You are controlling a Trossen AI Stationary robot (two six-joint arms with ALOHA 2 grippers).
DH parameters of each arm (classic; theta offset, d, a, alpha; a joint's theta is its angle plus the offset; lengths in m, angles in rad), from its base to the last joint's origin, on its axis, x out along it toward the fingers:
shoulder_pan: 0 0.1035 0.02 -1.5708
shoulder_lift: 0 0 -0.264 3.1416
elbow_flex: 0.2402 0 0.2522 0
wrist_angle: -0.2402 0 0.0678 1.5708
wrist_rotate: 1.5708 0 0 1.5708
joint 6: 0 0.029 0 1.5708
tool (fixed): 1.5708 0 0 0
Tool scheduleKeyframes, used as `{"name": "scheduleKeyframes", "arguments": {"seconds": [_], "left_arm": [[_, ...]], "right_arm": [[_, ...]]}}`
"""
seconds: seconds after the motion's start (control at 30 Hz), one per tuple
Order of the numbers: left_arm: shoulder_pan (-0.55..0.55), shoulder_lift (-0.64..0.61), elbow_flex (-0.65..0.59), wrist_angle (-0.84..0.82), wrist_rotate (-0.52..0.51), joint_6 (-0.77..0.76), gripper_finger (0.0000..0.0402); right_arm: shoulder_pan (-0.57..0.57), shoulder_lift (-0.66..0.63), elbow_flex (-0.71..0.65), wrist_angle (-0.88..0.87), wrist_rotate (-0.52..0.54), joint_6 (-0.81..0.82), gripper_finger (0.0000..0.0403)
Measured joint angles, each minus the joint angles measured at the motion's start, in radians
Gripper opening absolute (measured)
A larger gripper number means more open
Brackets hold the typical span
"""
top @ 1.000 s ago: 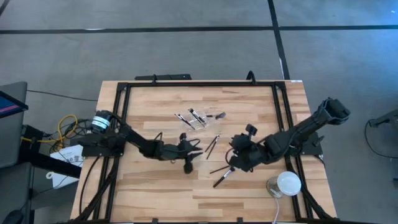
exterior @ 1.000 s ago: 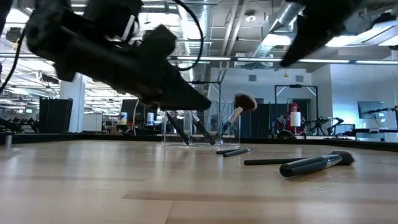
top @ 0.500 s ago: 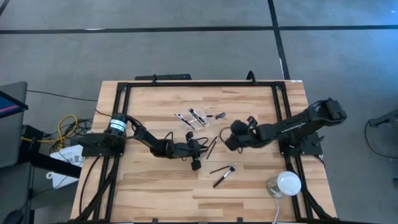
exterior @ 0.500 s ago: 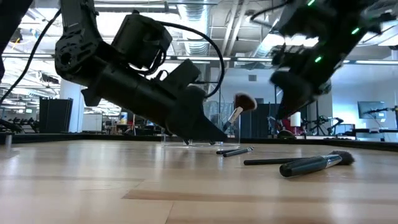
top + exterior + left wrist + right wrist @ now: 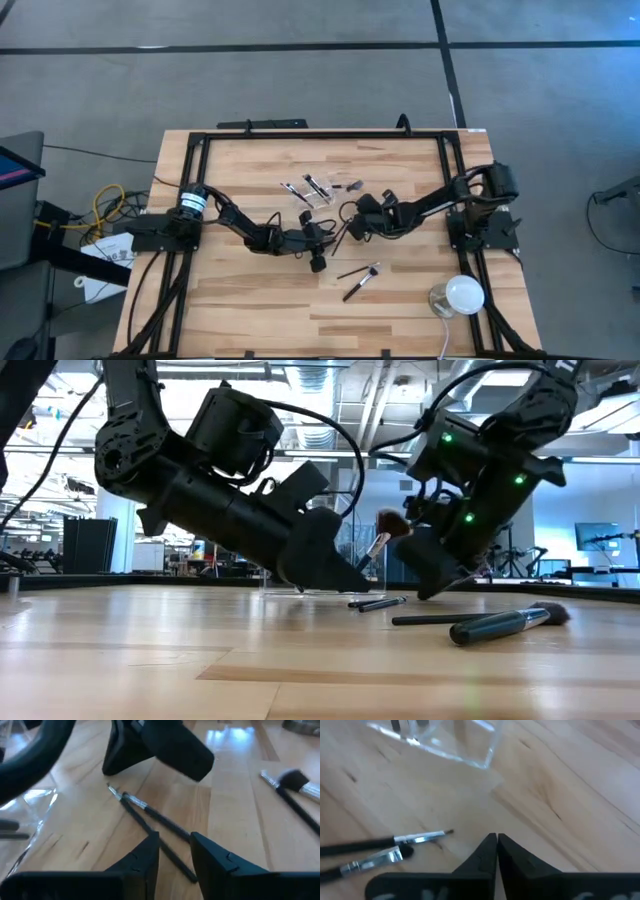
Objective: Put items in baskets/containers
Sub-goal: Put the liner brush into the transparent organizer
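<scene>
A pale wood bench (image 5: 250, 300) framed by black rails stands on a grey floor; in the low view an open hall with ceiling ducts and strip lights runs behind it. No brand, label or writing can be read anywhere.

Near the bench's middle sits the clear container (image 5: 318, 189), with a few brushes (image 5: 296, 190) lying inside it and one fluffy brush (image 5: 385, 532) leaning up out of it in the low view. Just in front of it lie two thin brushes (image 5: 150, 817) side by side, touching near their silver ferrules. Nearer the front edge, well apart from the container, lie a thick brush (image 5: 359, 283) and a slim one (image 5: 354, 270). A white dome-shaped object (image 5: 461, 295) sits at the front right corner.

The left claw (image 5: 174, 851) hangs low over the near ends of the two thin brushes, its fingers (image 5: 212, 856) spread a little with a handle showing between them, touching nothing. The right claw (image 5: 497, 846) is down by the bench just beside the other ends of the same pair, close to the container's corner, its fingers pressed together and holding nothing.
</scene>
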Motion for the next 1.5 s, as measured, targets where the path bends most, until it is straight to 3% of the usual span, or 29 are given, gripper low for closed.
{"name": "scheduleKeyframes", "arguments": {"seconds": [0.3, 0.5, 0.9, 1.3, 1.5], "left_arm": [[0.038, 0.033, 0.006, 0.001, -0.015, -0.052, 0.0118], [0.041, 0.066, 0.009, 0.023, -0.013, -0.083, 0.0119], [0.000, -0.092, -0.028, -0.006, -0.018, -0.103, 0.0120], [-0.017, 0.067, 0.045, 0.012, -0.023, -0.130, 0.0120], [-0.016, 0.072, 0.053, -0.018, -0.021, -0.129, 0.0120]], "right_arm": [[0.036, 0.019, 0.035, 0.020, -0.035, 0.003, 0.0004], [0.060, 0.019, 0.064, 0.026, -0.113, -0.002, 0.0001], [0.101, 0.021, 0.066, 0.050, -0.159, -0.001, 0.0000], [0.100, 0.022, 0.065, 0.078, -0.180, -0.007, 0.0000], [0.099, 0.022, 0.066, 0.075, -0.181, -0.019, 0.0000]]}}
